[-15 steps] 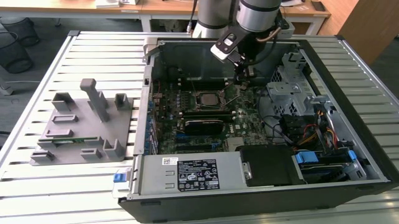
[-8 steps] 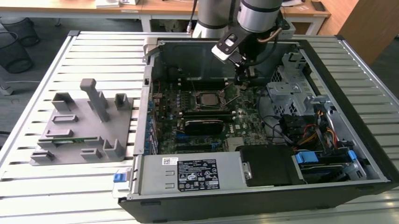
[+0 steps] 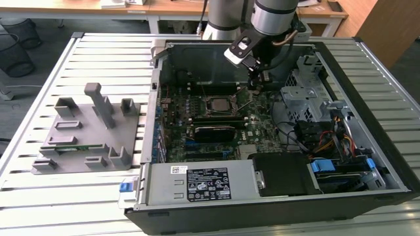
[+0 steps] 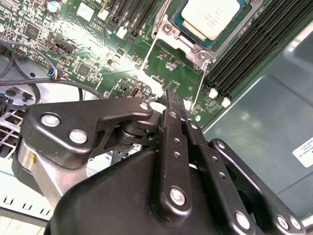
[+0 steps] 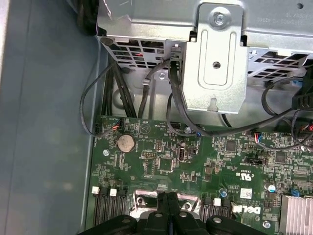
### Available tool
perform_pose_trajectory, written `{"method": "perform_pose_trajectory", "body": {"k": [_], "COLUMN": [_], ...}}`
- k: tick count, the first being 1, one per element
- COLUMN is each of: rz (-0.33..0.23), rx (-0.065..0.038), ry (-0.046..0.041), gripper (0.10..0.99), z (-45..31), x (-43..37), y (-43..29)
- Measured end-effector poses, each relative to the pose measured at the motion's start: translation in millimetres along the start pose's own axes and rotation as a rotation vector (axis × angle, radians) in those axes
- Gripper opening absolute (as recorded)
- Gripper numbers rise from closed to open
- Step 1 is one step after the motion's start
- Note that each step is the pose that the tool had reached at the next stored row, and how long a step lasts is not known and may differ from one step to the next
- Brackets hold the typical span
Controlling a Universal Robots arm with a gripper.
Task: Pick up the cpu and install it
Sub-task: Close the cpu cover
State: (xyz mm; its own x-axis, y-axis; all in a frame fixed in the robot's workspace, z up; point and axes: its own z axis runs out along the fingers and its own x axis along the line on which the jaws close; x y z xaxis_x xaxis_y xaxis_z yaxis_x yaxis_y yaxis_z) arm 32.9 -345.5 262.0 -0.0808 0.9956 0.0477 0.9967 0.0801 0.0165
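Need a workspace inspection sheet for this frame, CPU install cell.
Surface: slatted metal table, open PC case on it.
Job's things: cpu lies in motherboard socket, pale top up.
Clutter: grey fixture beside the case, green strip on it.
Grippers: one gripper, shut, empty, low over the board beside the socket.
Cables: black leads from drive cage to board; coloured wires by drives.
Surroundings: wire bins, desks behind.

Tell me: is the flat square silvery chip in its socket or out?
In. The flat silvery cpu lies within the metal socket frame, apart from the gripper.
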Motion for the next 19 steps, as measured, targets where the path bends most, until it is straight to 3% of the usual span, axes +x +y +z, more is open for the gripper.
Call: {"method": "perform_pose_trajectory", "body": {"k": [19], "rz": [0.0], "rx": [0.007], "ry": [0.0006], "gripper": [0.106], "z": [3.3], "x": [0.2], "y": [12.9]}}
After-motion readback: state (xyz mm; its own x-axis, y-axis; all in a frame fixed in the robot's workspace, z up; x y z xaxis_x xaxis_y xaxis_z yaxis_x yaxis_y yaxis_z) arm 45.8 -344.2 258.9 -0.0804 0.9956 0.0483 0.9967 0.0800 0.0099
